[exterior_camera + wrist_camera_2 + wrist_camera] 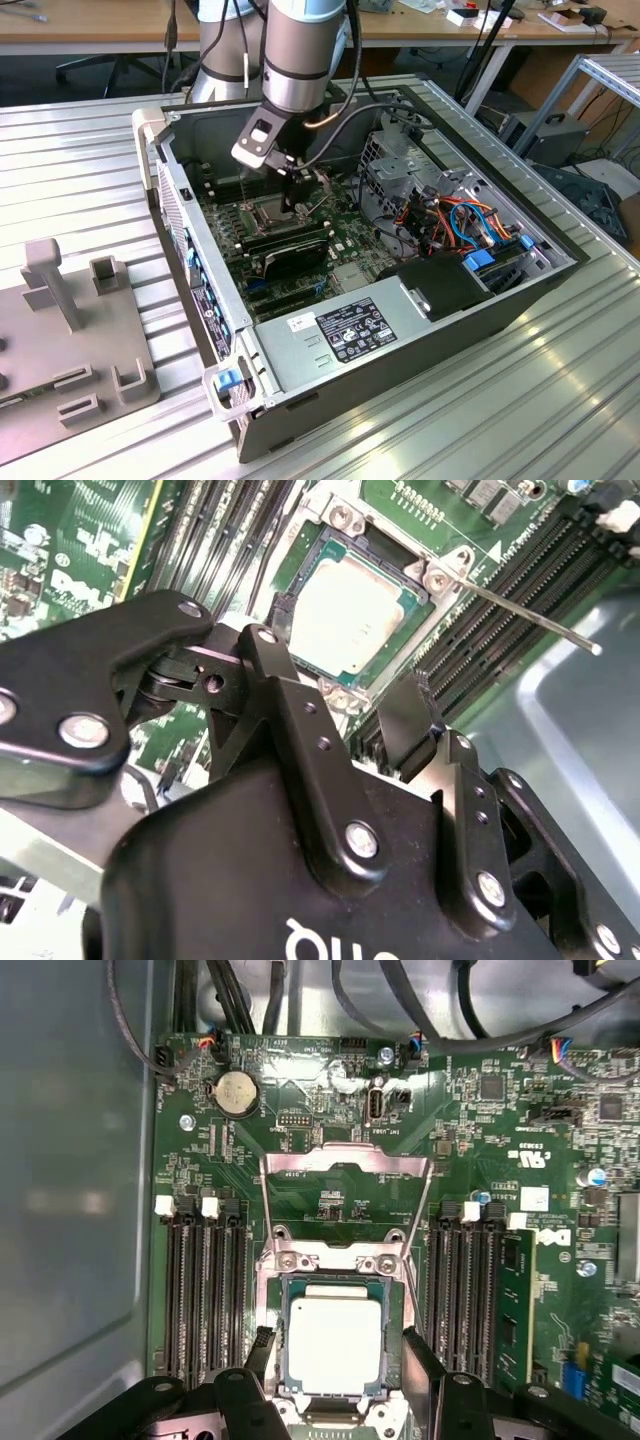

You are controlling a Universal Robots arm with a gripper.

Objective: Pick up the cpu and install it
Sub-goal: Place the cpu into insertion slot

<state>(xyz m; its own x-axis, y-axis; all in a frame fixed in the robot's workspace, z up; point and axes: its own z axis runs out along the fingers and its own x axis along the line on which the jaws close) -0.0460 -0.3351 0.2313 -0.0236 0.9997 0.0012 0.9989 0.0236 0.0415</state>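
The cpu [335, 1345] is a square chip with a silver lid. It lies flat in its socket on the green motherboard [480, 1130] inside the open computer case [400, 330]. My gripper [337, 1342] hovers just over it, open, with one black finger [262, 1348] on each side of the chip and a small gap at both. The second wrist view shows the cpu [350, 615] beyond the gripper [350, 655], nothing held between the fingers [410, 720]. In the exterior view the gripper [295, 195] reaches down into the case at the socket.
The socket's metal load plate [345, 1195] stands flipped open and its thin lever [530, 615] sticks out sideways. Black memory slots [205, 1290] flank the socket. Cables [450, 220] and a power supply [345, 335] fill the case. A grey fixture plate [70, 340] lies at the exterior view's left.
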